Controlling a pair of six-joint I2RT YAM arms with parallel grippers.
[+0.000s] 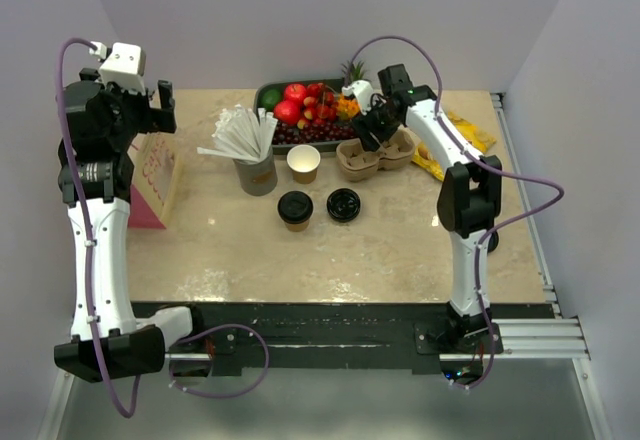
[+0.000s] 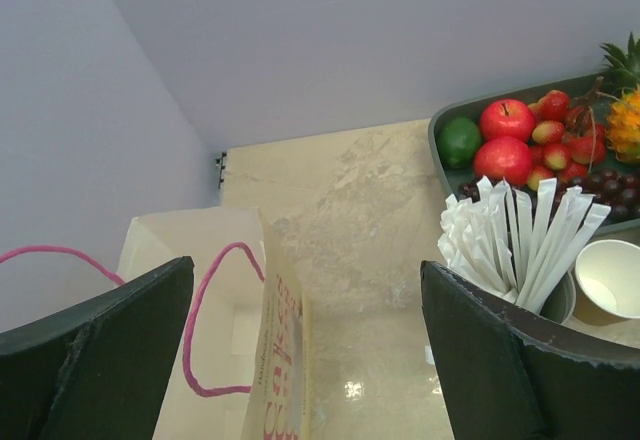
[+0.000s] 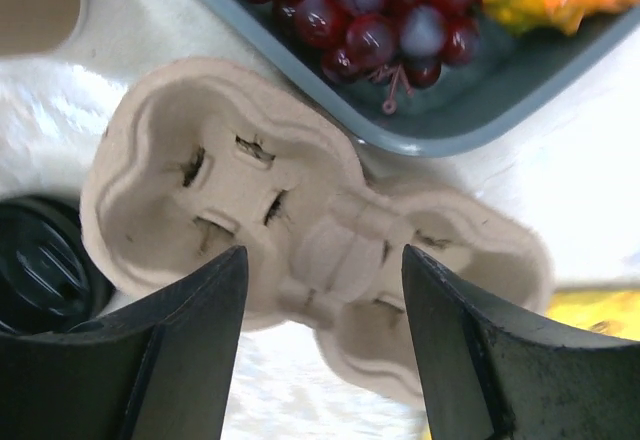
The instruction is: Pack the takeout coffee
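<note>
Right end effector [image 3: 322,260] partly open, empty, over moulded pulp carrier [image 3: 180,160], left end effector [image 2: 307,270] wide open, empty

A polished, marble-look table [image 1: 400,240] throws back the room lights. On it, the takeout coffee [image 1: 295,208] pairs a matt brown kraft-paper cup with a black plastic lid. The loose lid [image 1: 343,204] beside it is the same shiny black plastic. The cup carrier [image 3: 300,210] is raw moulded pulp, dull and fibrous, frayed rough at its slots. The bag [image 2: 285,360] is smooth white paper with pink cord handles. Straws [image 2: 520,240] wear crisp white paper sleeves. Apples [image 2: 507,120] and grapes [image 3: 370,10] gleam in a smooth grey plastic tray [image 3: 520,100].
</note>
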